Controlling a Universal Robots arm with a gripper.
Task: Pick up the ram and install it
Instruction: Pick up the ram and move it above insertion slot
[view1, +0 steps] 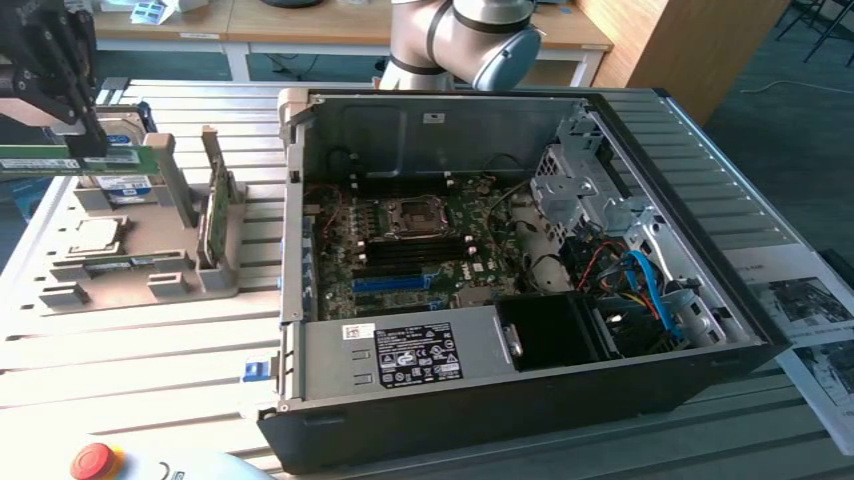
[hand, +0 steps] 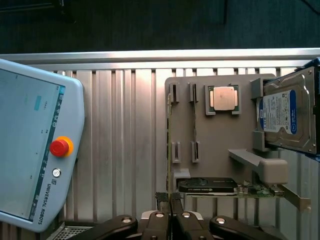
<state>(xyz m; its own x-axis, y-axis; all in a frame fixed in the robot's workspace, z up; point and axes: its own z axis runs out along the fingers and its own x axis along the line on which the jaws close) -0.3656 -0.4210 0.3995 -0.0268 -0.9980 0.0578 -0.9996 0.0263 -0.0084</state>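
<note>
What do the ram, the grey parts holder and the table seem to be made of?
The ram: green circuit board, probably fibreglass laminate, slightly glossy; flat green face.
The parts holder: matte grey-beige plastic, perhaps printed; uniform dull colour, blocky ribs.
The table: bare metal, likely aluminium; silvery grooved slats with a soft sheen.

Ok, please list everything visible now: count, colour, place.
long green ram stick: one, green, in the gripper.
second green memory stick: one, green, standing in the fixture.
grey plastic fixture tray: one, grey, on the table.
square silver processor chip: one, silver, in the fixture.
boxy silver hard drive: one, silver, on the fixture.
black graphics card: one, black, on the fixture.
open black computer case: one, black, beside the fixture.
pale teach pendant with red button: one, pale, on the table.
slatted metal table: one, silver, underneath.
black gripper: one, black, shut on the ram stick.
silver robot arm: one, silver, behind the case.
</note>
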